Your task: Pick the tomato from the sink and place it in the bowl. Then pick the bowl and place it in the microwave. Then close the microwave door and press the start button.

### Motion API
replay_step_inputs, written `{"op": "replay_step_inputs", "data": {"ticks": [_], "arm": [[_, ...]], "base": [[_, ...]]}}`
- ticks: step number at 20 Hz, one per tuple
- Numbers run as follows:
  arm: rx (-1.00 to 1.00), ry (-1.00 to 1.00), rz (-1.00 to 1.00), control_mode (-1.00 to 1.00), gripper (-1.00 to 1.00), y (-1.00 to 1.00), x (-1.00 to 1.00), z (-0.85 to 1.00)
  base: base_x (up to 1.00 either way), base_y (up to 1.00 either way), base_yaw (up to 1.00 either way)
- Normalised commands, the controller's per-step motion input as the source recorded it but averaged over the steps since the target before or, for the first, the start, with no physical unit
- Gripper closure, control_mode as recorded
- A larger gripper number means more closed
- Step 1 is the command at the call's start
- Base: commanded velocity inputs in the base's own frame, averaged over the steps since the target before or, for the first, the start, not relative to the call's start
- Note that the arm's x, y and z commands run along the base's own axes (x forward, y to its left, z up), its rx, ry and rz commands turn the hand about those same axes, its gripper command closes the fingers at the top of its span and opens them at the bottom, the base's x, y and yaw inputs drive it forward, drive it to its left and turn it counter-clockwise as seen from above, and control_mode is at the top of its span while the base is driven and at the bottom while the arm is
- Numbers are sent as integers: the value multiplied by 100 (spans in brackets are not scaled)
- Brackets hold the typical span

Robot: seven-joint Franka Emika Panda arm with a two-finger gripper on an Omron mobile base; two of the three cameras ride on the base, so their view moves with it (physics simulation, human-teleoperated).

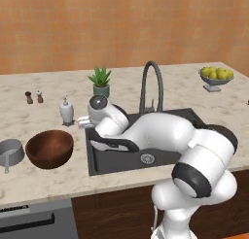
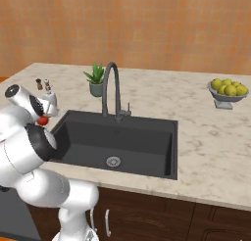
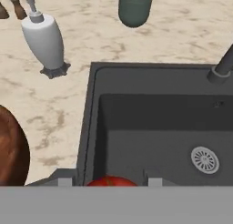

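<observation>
The small red tomato (image 3: 111, 180) sits between my two finger tips, and my gripper (image 3: 110, 182) is shut on it. In the right base view the tomato (image 2: 43, 120) hangs at my hand, above the left rim of the black sink (image 2: 122, 142). The sink (image 3: 159, 132) lies below and to the right of the hand, its basin bare around the round drain (image 3: 204, 159). The dark brown wooden bowl (image 1: 49, 148) stands on the counter left of the sink (image 1: 146, 160). Its curved side (image 3: 9, 150) shows at the left edge of the hand view. The microwave is out of view.
A white soap dispenser (image 1: 66, 110) and a potted plant (image 1: 100, 81) stand behind the sink's left corner, beside the arched faucet (image 1: 151, 87). A small grey pan (image 1: 10, 153) lies left of the bowl. A grey fruit bowl (image 1: 216, 76) is far right.
</observation>
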Motion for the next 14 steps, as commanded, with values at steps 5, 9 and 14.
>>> {"op": "replay_step_inputs", "data": {"ticks": [5, 9, 14], "arm": [[0, 0, 0, -100, 100, 100, 0, 0], [0, 0, 0, -100, 100, 100, 0, 0], [0, 0, 0, -100, 100, 90, 0, 0]], "base": [[0, 0, 0], [0, 0, 0], [0, 0, 0]]}}
